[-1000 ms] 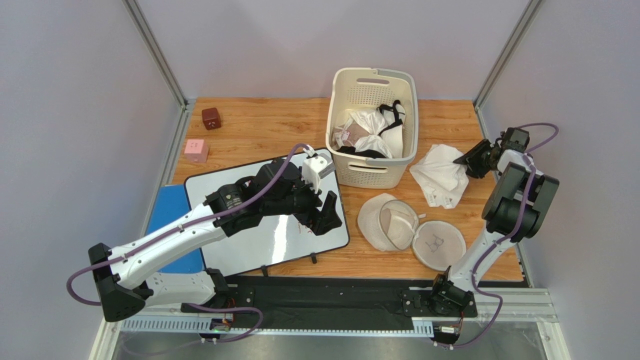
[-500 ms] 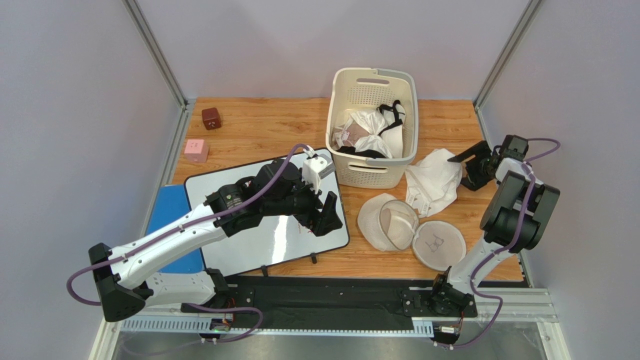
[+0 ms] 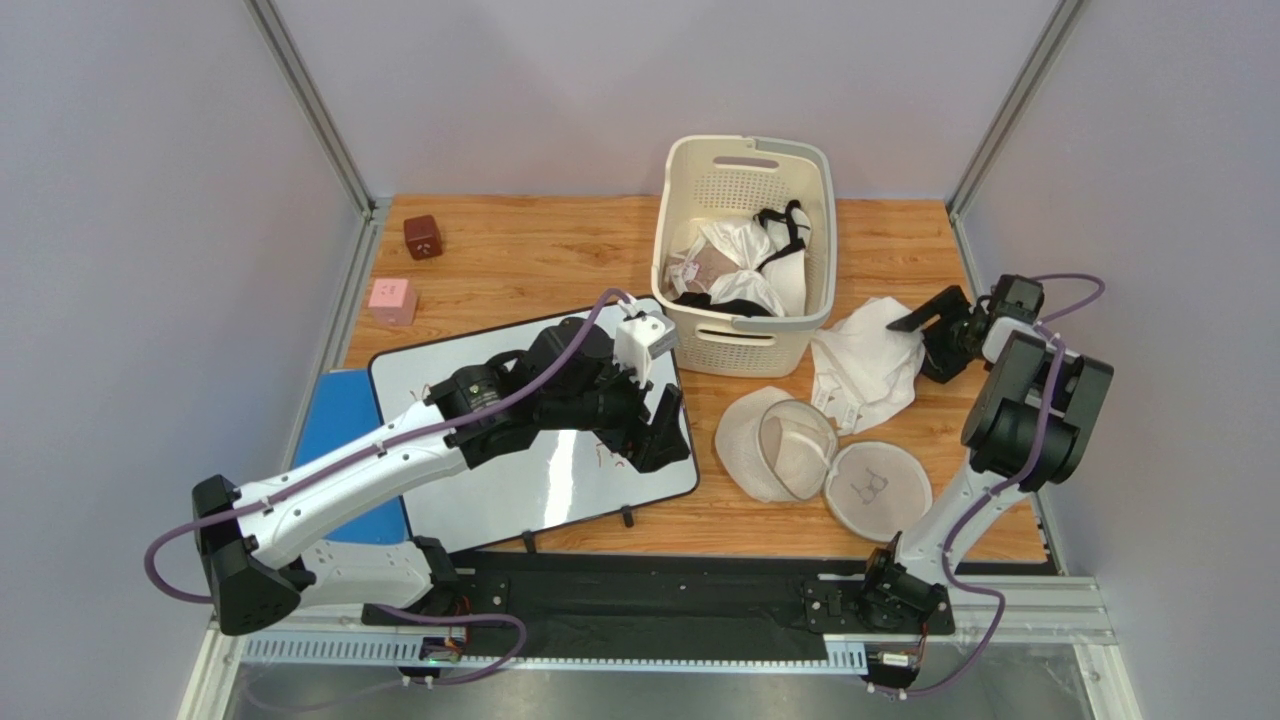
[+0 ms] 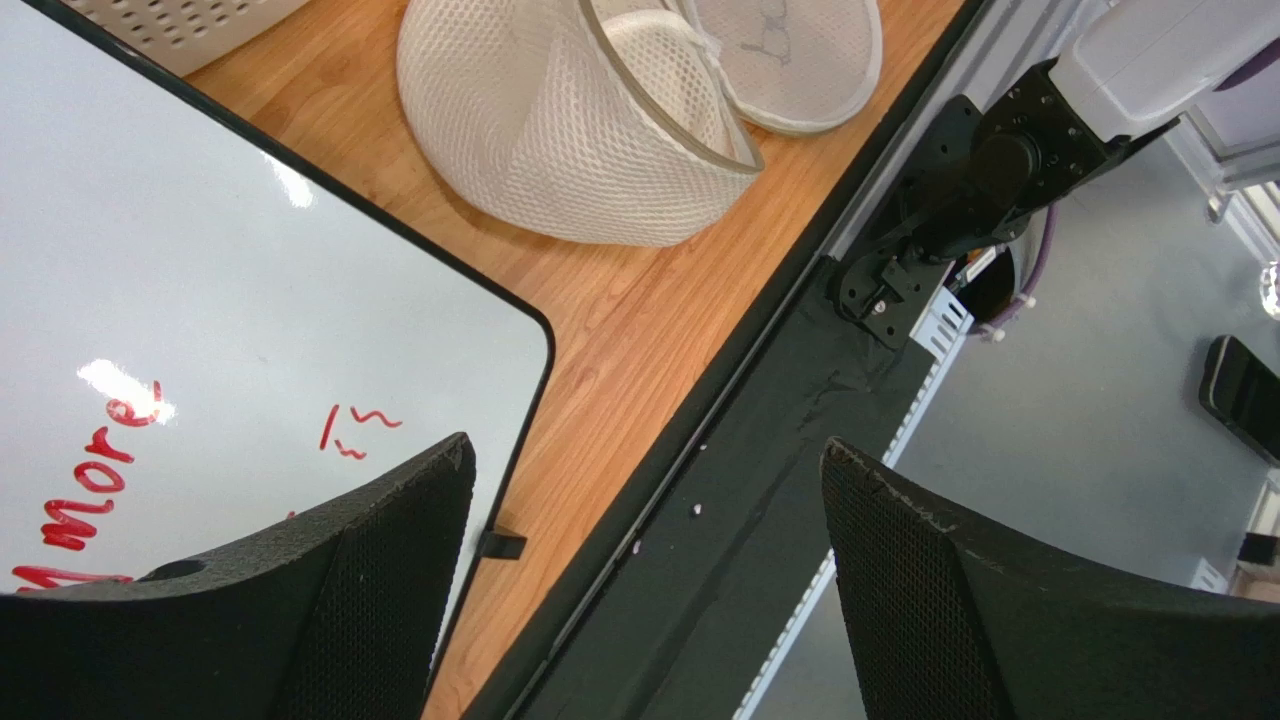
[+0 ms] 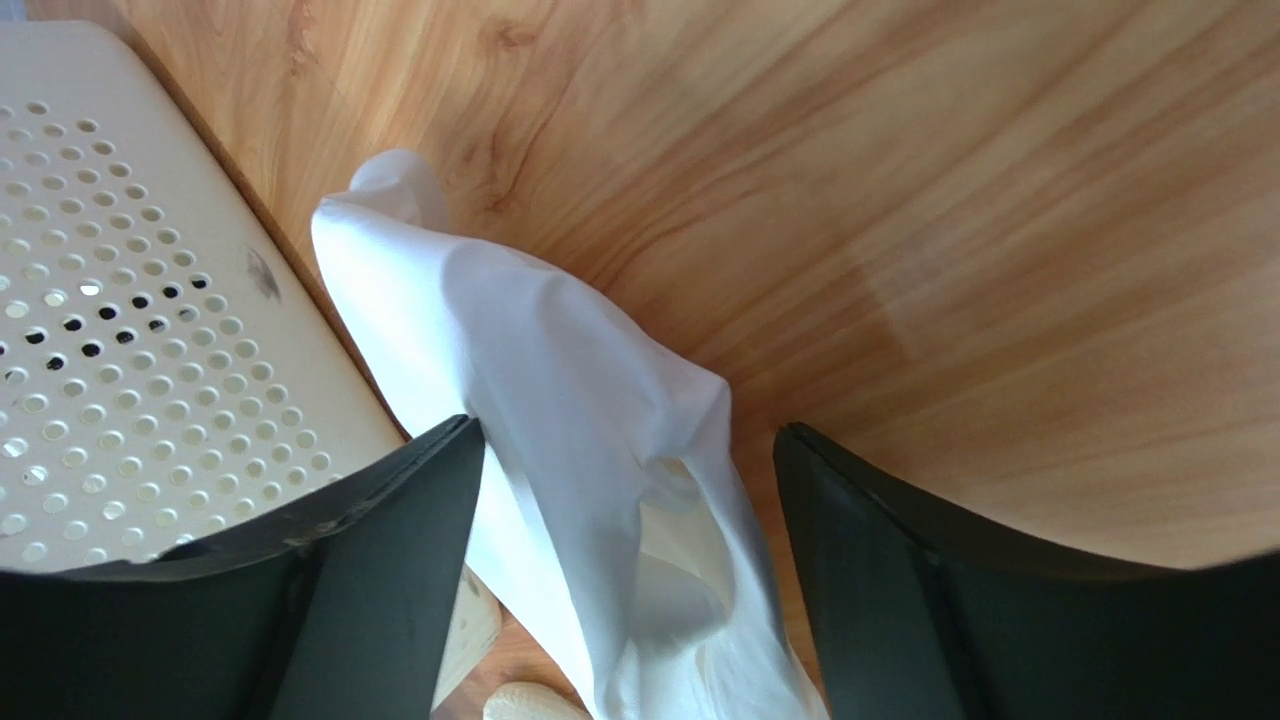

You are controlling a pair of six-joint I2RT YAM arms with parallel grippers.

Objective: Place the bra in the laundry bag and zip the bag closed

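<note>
Your left gripper (image 4: 643, 465) hung open and empty. Just beyond its jaws lay one laundry bag (image 4: 571, 135), unzipped into two mesh domes. Your right gripper (image 5: 628, 443) was open too. One bra (image 5: 541, 345), crumpled smooth white cloth, lay between its jaws, beside one basket (image 5: 135, 345).

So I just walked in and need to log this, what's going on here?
The right fingers are open over the white bra, which lies on the table beside the basket. The laundry bag sits unzipped nearby. The left fingers hang open over the whiteboard, holding nothing.
</note>
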